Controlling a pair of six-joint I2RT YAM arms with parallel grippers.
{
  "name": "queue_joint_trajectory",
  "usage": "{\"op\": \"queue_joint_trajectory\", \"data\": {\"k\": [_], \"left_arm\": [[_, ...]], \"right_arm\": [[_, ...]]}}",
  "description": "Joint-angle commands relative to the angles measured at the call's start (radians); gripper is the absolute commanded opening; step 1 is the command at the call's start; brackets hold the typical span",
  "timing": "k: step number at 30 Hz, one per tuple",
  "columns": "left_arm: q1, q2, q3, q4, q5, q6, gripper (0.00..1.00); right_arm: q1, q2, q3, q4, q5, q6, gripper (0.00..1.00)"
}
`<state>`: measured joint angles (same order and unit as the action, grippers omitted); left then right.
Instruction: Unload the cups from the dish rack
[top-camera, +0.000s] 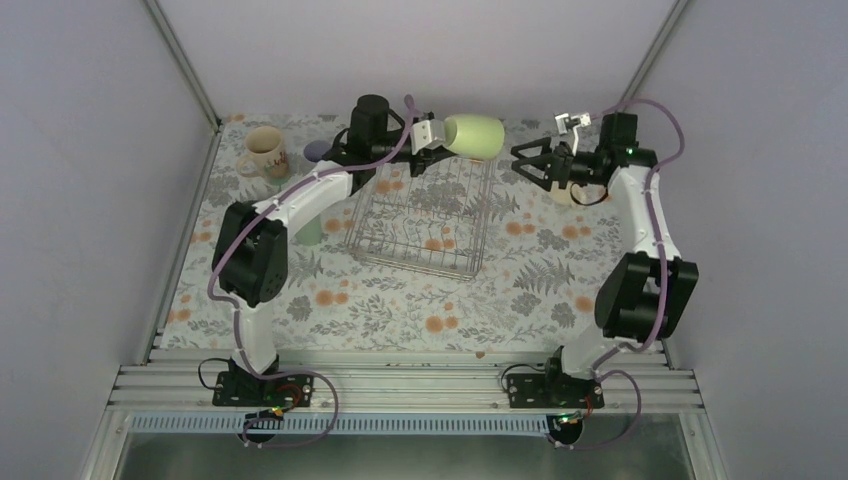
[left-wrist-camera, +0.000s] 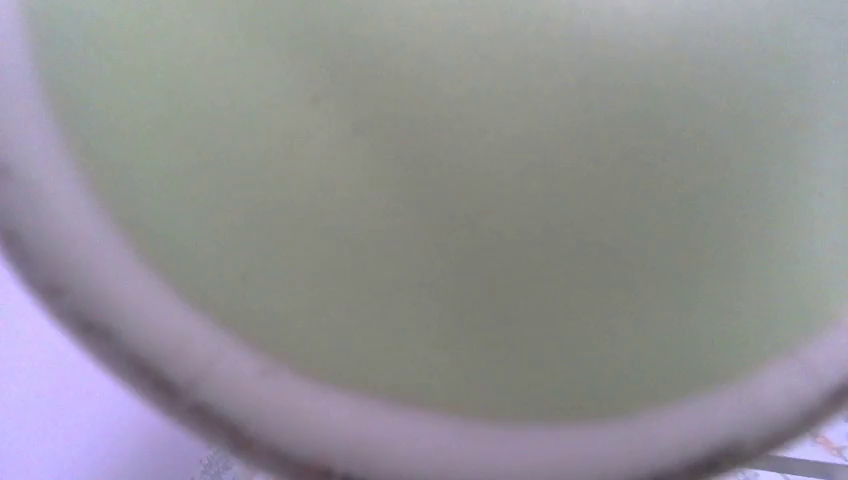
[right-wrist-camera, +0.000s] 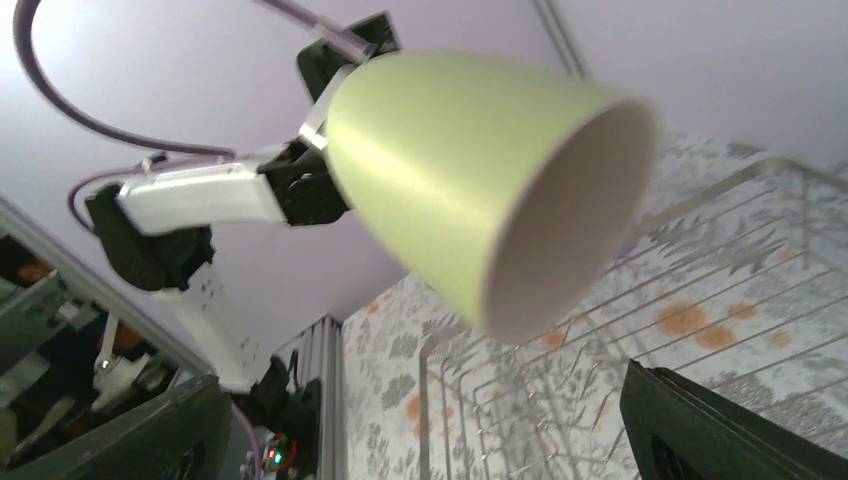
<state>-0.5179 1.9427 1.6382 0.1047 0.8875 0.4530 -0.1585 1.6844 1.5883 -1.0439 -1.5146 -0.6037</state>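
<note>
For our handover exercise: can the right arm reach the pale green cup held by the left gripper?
Probably yes: the right gripper stands open, facing the pale green cup nearby, with nothing between them.

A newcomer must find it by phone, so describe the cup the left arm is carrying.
Start at the wire dish rack in the middle of the flowered table. Above its far edge the left claw holds a pale green cup on its side, mouth toward the right arm. It alone is in the air; the beige mug stands far left.
</note>
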Motion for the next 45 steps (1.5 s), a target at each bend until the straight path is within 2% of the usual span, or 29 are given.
{"op": "queue_joint_trajectory", "data": {"k": [1, 3, 6, 11, 13, 14, 18, 19, 20, 21, 22, 23, 25, 27, 28, 32, 33, 34, 36, 37, 39, 41, 43, 45], "left_arm": [[-0.02, -0.011, 0.009, 0.289, 0.018, -0.047, 0.02], [-0.031, 0.009, 0.032, 0.309, 0.031, -0.078, 0.02], [-0.045, 0.036, 0.071, 0.3, 0.072, -0.109, 0.03], [-0.063, 0.033, 0.049, 0.294, 0.125, -0.134, 0.02], [-0.068, 0.025, 0.035, 0.299, 0.14, -0.149, 0.02], [-0.068, 0.026, 0.035, 0.305, 0.153, -0.171, 0.02], [-0.078, 0.038, 0.039, 0.372, 0.197, -0.268, 0.02], [-0.082, 0.041, 0.044, 0.373, 0.198, -0.272, 0.02], [-0.087, 0.046, 0.053, 0.367, 0.196, -0.269, 0.03], [-0.09, 0.051, 0.067, 0.353, 0.194, -0.264, 0.06], [-0.091, 0.057, 0.083, 0.334, 0.195, -0.257, 0.14], [-0.092, 0.066, 0.104, 0.306, 0.196, -0.247, 0.26], [-0.095, 0.084, 0.157, 0.21, 0.188, -0.197, 0.57], [-0.101, 0.096, 0.212, 0.06, 0.166, -0.08, 0.95], [-0.105, 0.086, 0.22, -0.028, 0.127, 0.015, 1.0], [-0.107, -0.016, 0.075, -0.064, -0.02, 0.244, 1.0], [-0.107, -0.036, 0.046, -0.096, -0.068, 0.297, 1.0], [-0.103, -0.055, 0.034, -0.119, -0.124, 0.334, 1.0], [-0.094, -0.099, -0.001, -0.16, -0.237, 0.425, 1.0], [-0.087, -0.126, -0.029, -0.152, -0.3, 0.468, 1.0], [-0.081, -0.177, -0.075, -0.14, -0.436, 0.559, 1.0], [-0.072, -0.201, -0.07, -0.165, -0.566, 0.64, 1.0], [-0.064, -0.19, -0.021, -0.205, -0.755, 0.707, 1.0], [-0.038, -0.172, 0.041, -0.271, -0.879, 0.774, 1.0]], "right_arm": [[0.064, -0.136, -0.18, 0.659, -0.257, 0.65, 1.0], [0.097, -0.139, -0.173, 0.661, -0.257, 0.667, 1.0], [0.109, -0.128, -0.136, 0.598, -0.257, 0.601, 1.0], [0.108, -0.116, -0.098, 0.563, -0.257, 0.568, 1.0], [0.108, -0.119, -0.099, 0.562, -0.257, 0.565, 0.95], [0.11, -0.118, -0.101, 0.564, -0.257, 0.568, 0.89], [0.135, -0.107, -0.089, 0.567, -0.258, 0.59, 0.46], [0.14, -0.109, -0.086, 0.573, -0.257, 0.596, 0.33], [0.144, -0.114, -0.088, 0.585, -0.257, 0.609, 0.15], [0.145, -0.121, -0.089, 0.591, -0.257, 0.621, 0.06], [0.146, -0.129, -0.09, 0.593, -0.258, 0.622, 0.03], [0.146, -0.14, -0.092, 0.598, -0.258, 0.626, 0.03], [0.148, -0.163, -0.097, 0.626, -0.257, 0.646, 0.03], [0.147, -0.182, -0.1, 0.696, -0.247, 0.708, 0.03], [0.144, -0.188, -0.098, 0.728, -0.229, 0.756, 0.03], [0.105, -0.185, -0.032, 0.745, -0.144, 0.751, 0.03], [0.087, -0.169, 0.003, 0.696, -0.087, 0.687, 0.03], [0.076, -0.13, 0.079, 0.553, -0.002, 0.548, 0.02], [0.109, 0.021, 0.371, 0.122, 0.335, 0.173, 0.03], [0.14, 0.096, 0.494, 0.009, 0.533, 0.098, 0.03], [0.175, 0.21, 0.66, -0.048, 0.852, 0.067, 0.03], [0.185, 0.281, 0.729, -0.055, 1.101, 0.045, 0.03], [0.186, 0.329, 0.777, -0.069, 1.269, 0.002, 0.03], [0.185, 0.351, 0.786, -0.098, 1.369, -0.035, 0.03]]}}
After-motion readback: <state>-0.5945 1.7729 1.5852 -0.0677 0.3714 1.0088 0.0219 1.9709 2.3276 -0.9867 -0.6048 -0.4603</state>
